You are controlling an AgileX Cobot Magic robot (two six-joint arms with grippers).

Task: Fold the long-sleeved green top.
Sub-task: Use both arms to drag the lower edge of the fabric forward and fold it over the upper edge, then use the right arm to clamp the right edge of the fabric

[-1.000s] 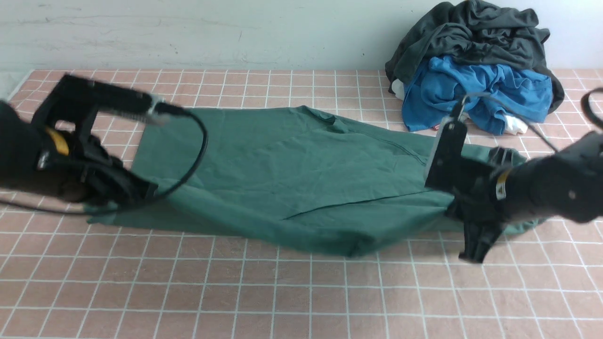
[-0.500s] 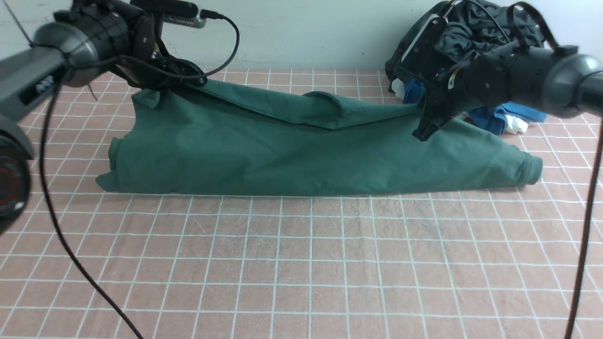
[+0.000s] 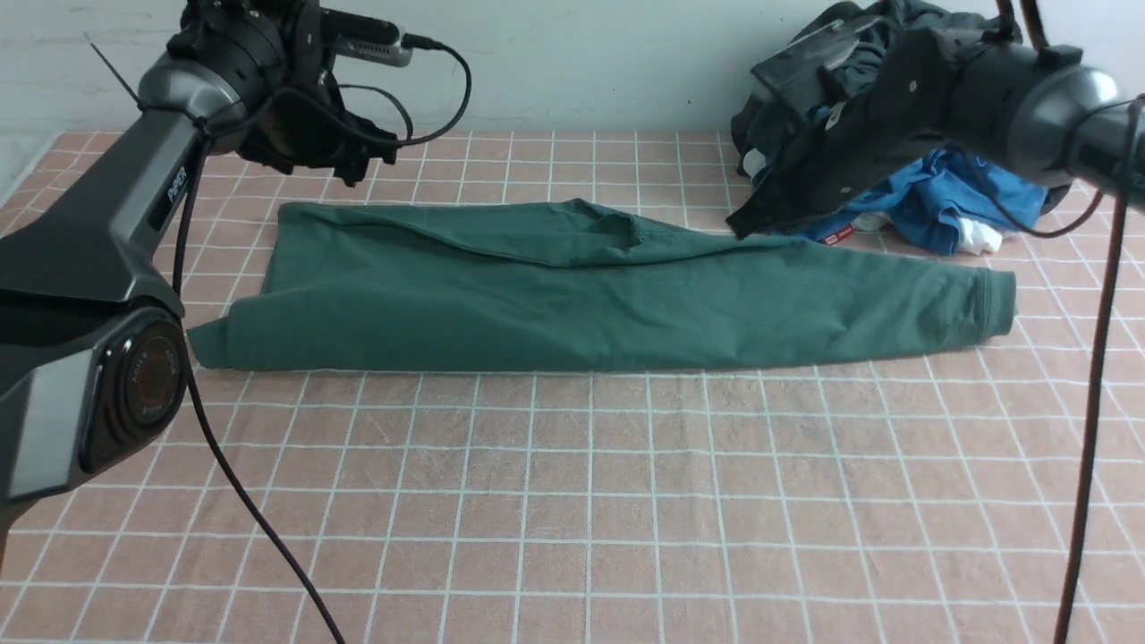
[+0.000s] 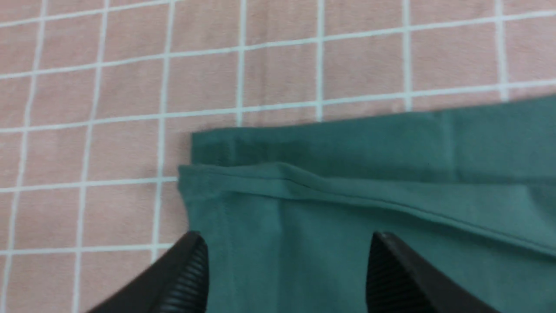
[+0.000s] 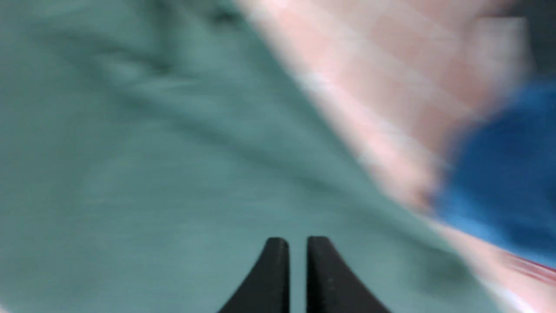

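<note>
Green top (image 3: 572, 304) lies folded lengthwise on the desk's (image 3: 572, 501) far half; my left end effector (image 4: 286, 237) hangs open over its hem corner, my right end effector (image 5: 297, 241) closed, empty; next, likely, regripping both ends for a crosswise fold.

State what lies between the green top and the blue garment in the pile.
A strip of bare pink checked tablecloth, shown in the front view and, blurred, the right wrist view.
</note>
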